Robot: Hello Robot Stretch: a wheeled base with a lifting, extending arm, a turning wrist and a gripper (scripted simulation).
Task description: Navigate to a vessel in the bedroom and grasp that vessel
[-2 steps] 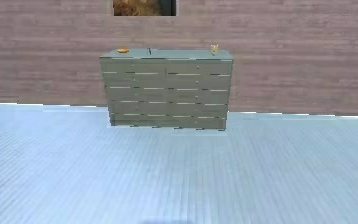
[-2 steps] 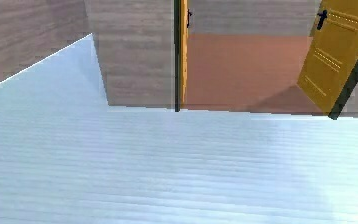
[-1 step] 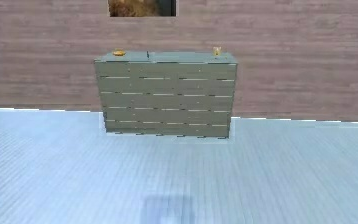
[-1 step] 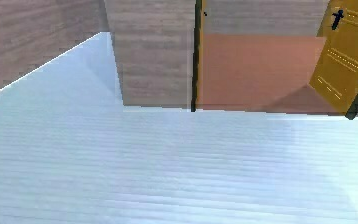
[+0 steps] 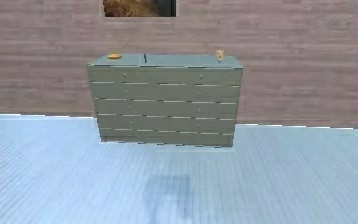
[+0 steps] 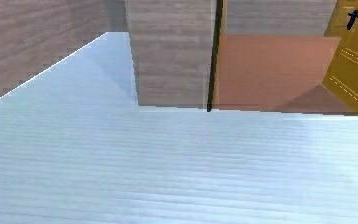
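A grey-green dresser [image 5: 165, 103] with several drawers stands against the far wall in the forward view. On its top at the left lies a small flat orange thing [image 5: 114, 56]. Near its right end stands a small tan thing [image 5: 220, 54] that may be a vessel; its shape is too small to tell.
A framed picture [image 5: 138, 7] hangs above the dresser on a brown plank wall. Pale blue floor [image 5: 177, 180] lies between me and the dresser. In the arm side view a wall corner [image 6: 172, 55] juts out, with a doorway to a reddish floor [image 6: 272, 75] and a wooden door [image 6: 349, 55] at the right.
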